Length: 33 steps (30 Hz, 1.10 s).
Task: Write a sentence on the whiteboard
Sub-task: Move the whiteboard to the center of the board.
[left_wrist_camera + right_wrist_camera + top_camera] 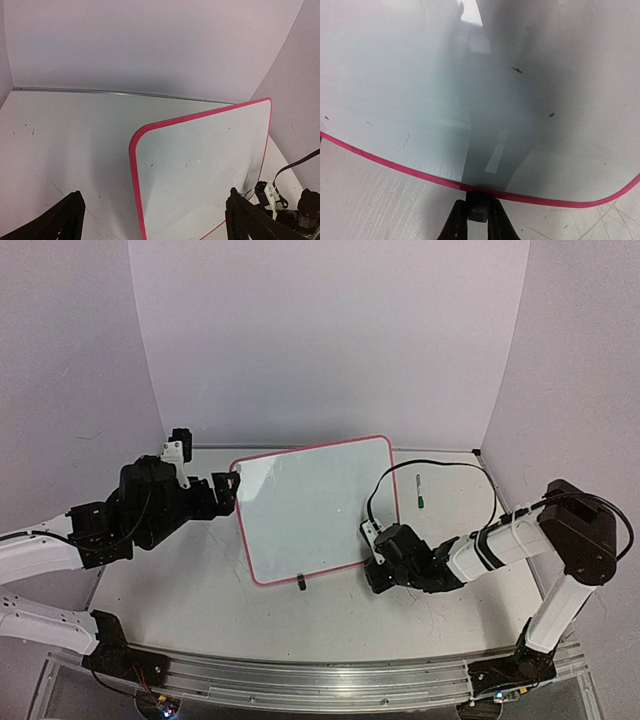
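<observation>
Whiteboard (310,510) stands propped and blank between the arms, the right gripper (478,205) pinching the black clip (479,214) on its near rim, the left gripper (226,487) spread wide at its left edge, while the green marker (419,491) lies pointing front-to-back beyond its right edge, nearer the right arm.

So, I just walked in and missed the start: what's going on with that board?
The right arm's fingers are shut on a black clip foot at the rim of the whiteboard, which looks tilted up. The left arm's fingers stand wide open around its opposite edge, not gripping. The board is blank, and a green marker lies on the table beside it.
</observation>
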### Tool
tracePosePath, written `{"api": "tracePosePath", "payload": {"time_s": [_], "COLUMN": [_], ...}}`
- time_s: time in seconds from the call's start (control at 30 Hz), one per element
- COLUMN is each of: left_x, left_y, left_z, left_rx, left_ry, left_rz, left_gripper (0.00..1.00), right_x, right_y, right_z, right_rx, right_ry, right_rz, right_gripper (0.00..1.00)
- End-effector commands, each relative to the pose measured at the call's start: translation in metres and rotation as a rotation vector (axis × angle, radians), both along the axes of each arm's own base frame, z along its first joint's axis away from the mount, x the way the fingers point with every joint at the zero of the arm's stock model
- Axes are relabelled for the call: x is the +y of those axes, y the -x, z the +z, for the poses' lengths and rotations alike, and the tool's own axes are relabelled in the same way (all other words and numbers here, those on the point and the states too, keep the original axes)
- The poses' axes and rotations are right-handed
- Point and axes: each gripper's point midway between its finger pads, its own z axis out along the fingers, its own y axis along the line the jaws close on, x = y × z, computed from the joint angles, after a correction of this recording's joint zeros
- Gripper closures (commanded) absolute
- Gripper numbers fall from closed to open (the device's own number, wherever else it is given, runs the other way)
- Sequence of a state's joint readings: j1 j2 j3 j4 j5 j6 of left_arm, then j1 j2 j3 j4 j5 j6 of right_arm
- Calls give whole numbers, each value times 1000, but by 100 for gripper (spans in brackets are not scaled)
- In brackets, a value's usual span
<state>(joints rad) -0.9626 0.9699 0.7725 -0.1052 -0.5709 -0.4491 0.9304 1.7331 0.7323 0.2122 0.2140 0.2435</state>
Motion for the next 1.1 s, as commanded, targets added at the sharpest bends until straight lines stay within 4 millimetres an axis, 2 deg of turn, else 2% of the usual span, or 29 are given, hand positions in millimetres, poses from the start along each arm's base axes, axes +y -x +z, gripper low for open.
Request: {"api": "tracePosePath", "payload": {"time_s": [0.0, 0.1, 0.27, 0.37, 0.5, 0.57, 0.7, 0.77, 0.93, 1.0, 1.07], "left_x": [3, 3, 3, 2, -9, -17, -33, -36, -43, -43, -45], "left_y": [-2, 1, 3, -1, -2, 0, 7, 3, -8, -11, -14], "left_z": [-13, -27, -42, -60, -69, -75, -75, -87, -102, -106, -110], "left_rx": [122, 172, 190, 237, 240, 246, 220, 246, 265, 262, 255], "left_ry": [118, 174, 320, 353, 355, 341, 348, 330, 303, 288, 274], "left_rz": [-12, -61, -192, -243, -334, -387, -504, -499, -497, -490, -494], "left_gripper": [1, 2, 4, 11, 15, 16, 18, 21, 39, 46, 52], "right_x": [-10, -7, 4, 3, 0, -4, -12, -19, -39, -45, -48], "right_y": [0, 0, 0, 2, 11, 16, 21, 20, 3, -2, -5], "right_z": [0, 1, 19, 34, 60, 75, 112, 133, 194, 209, 215], "right_rx": [-18, -11, -7, -10, -23, -29, -69, -104, -182, -198, -199], "right_ry": [55, 33, -46, -73, -121, -140, -200, -224, -311, -333, -337], "right_rz": [51, 48, 44, 32, 34, 38, 22, 0, -74, -84, -84], "right_gripper": [100, 95, 67, 48, 33, 29, 26, 23, 25, 25, 25]}}
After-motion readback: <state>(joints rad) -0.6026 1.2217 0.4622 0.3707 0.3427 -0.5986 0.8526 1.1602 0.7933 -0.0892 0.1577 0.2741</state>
